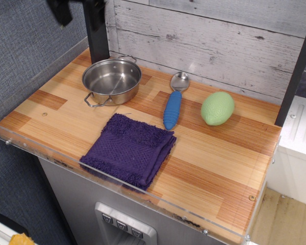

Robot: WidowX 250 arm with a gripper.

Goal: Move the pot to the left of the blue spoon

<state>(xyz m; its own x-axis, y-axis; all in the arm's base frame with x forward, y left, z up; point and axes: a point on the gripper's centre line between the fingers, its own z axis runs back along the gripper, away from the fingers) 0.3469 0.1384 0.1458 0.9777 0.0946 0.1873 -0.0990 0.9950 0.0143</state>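
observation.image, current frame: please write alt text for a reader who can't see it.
A steel pot sits on a wooden table, left of a blue spoon, with a green egg-shaped object further right. A folded purple cloth lies in front. The gripper is raised at the top left, touching nothing.

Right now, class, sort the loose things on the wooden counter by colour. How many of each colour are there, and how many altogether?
Silver: 1, the pot
Blue with a silver bowl: 1, the blue spoon
Light green: 1, the egg-shaped object
Purple: 1, the folded cloth
Total: 4
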